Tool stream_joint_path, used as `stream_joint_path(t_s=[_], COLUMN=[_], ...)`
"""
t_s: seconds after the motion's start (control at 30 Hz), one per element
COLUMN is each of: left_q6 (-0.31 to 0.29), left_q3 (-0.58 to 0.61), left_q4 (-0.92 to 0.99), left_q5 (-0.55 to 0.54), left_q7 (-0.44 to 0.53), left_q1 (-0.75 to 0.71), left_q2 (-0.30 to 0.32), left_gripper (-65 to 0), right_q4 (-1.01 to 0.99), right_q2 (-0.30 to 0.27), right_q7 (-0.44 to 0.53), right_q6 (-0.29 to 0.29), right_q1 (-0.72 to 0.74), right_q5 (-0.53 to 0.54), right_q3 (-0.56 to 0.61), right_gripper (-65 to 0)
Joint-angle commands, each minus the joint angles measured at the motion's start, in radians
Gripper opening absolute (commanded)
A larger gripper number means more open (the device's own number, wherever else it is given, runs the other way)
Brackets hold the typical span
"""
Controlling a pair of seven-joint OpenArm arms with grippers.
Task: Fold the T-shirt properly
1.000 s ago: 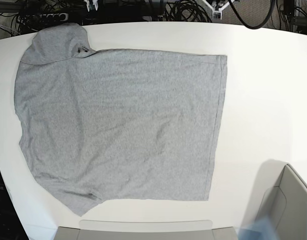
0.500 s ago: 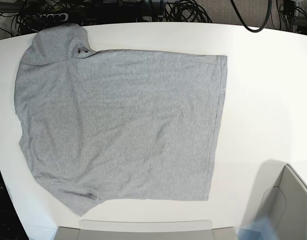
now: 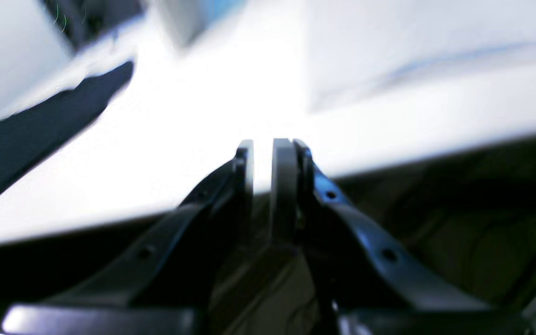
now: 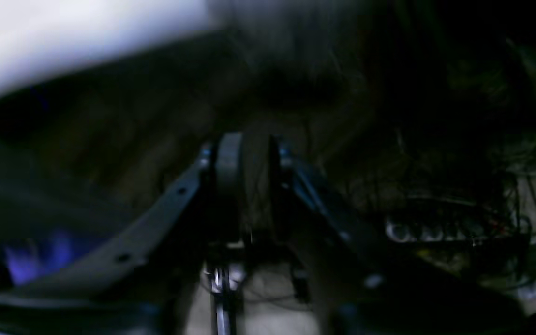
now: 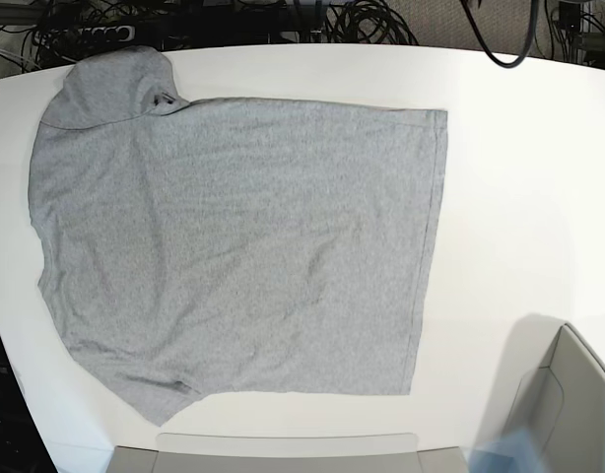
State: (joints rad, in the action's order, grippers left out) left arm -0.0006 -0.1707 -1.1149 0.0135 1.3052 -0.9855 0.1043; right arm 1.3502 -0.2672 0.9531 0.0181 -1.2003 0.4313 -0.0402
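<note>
T-shirt spread flat, plain side up, on white table, left gripper and right gripper nearly closed, empty

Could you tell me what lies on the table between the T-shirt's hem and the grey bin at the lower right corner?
Nothing: in the base view only bare white table separates the T-shirt from the grey bin.

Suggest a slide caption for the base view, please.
Plain grey T-shirt lies spread flat and unfolded on the white table, no arm in view.
</note>
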Motion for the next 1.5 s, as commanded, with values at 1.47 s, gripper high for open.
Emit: stream_joint_path(t_s=[1.47], left_q6=[0.003], left_q3=[0.003], left_q4=[-0.331], left_q5=[-0.005], left_q7=[-0.367], left_q1=[-0.023], left_q2=[0.007], left_gripper=[-56.6], right_q4=[0.205], right_q2=[-0.614], right_q7=[-0.170], right_q6=[-0.002], right_q1=[-0.019], right_q5=[0.874], right_q3=[0.001], right_gripper=[-32.1])
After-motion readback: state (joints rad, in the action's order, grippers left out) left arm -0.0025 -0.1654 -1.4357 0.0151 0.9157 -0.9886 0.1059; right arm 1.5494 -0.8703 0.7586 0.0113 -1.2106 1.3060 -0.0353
